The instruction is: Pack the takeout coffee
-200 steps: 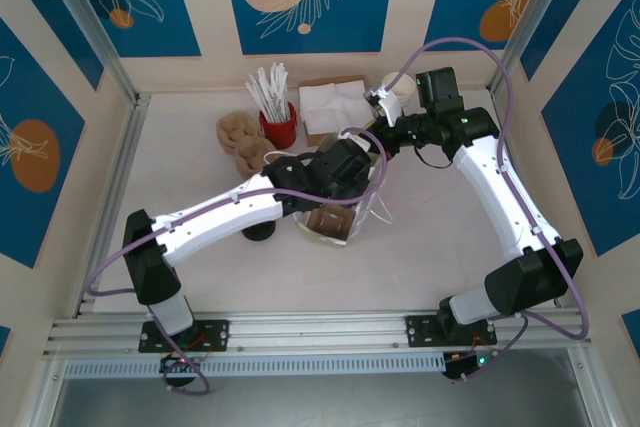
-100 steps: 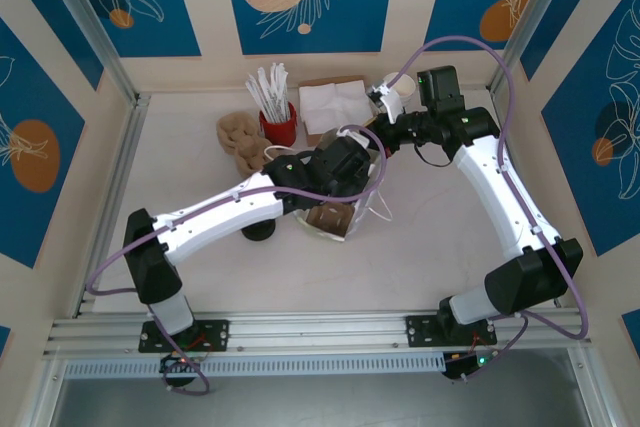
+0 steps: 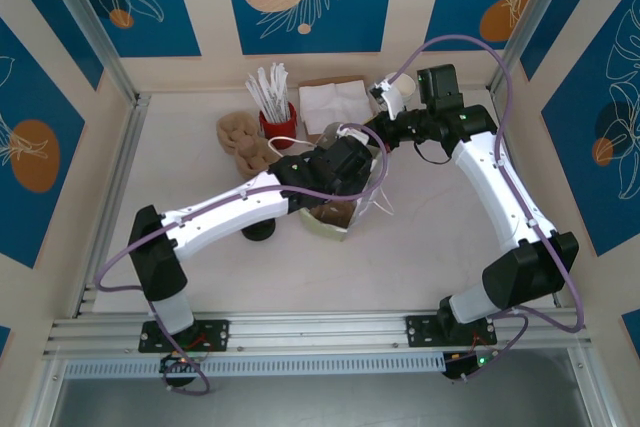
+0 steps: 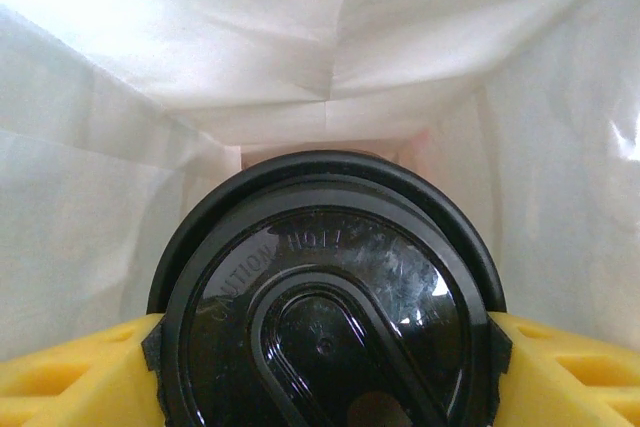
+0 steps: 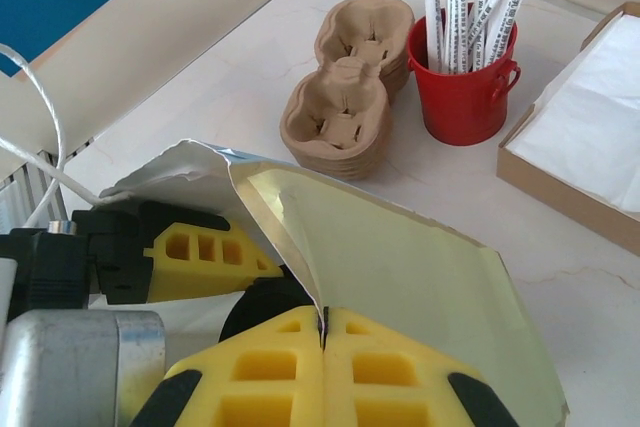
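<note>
The takeout coffee shows its round black lid, deep inside the white paper bag. My left gripper is part open around it, with a yellow finger at each side of the lid. The cup's sides are hidden. From above, the left wrist reaches into the bag at the table's middle. My right gripper is shut on the bag's rim and holds the mouth apart. Past that rim I see the left gripper's finger and the lid's edge.
At the back stand a red bucket of straws, stacked cardboard cup carriers, a box of napkins and white cups. A loose black lid lies under the left arm. The right arm arches over the right side.
The left arm has moved a little inside the bag, and the bag has shifted and tilted with it. The right gripper has kept its hold on the rim.
</note>
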